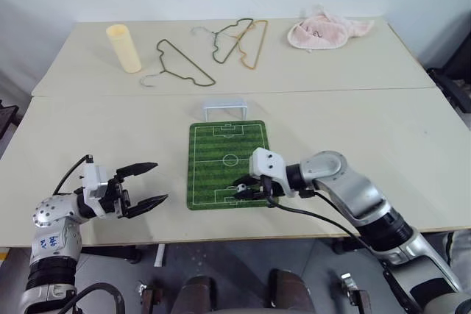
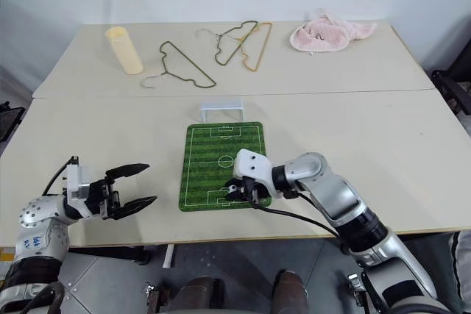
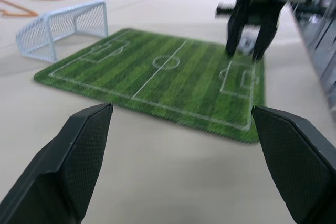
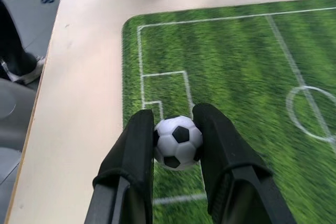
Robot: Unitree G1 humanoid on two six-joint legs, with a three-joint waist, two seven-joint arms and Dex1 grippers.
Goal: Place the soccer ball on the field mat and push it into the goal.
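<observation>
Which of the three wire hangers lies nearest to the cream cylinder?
The dark green hanger, lying apart just right of the cream cylinder. The grey-green hanger and the orange hanger overlap farther right.

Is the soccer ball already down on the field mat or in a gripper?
In a gripper: the right gripper clamps the soccer ball between its fingers above the field mat.
</observation>
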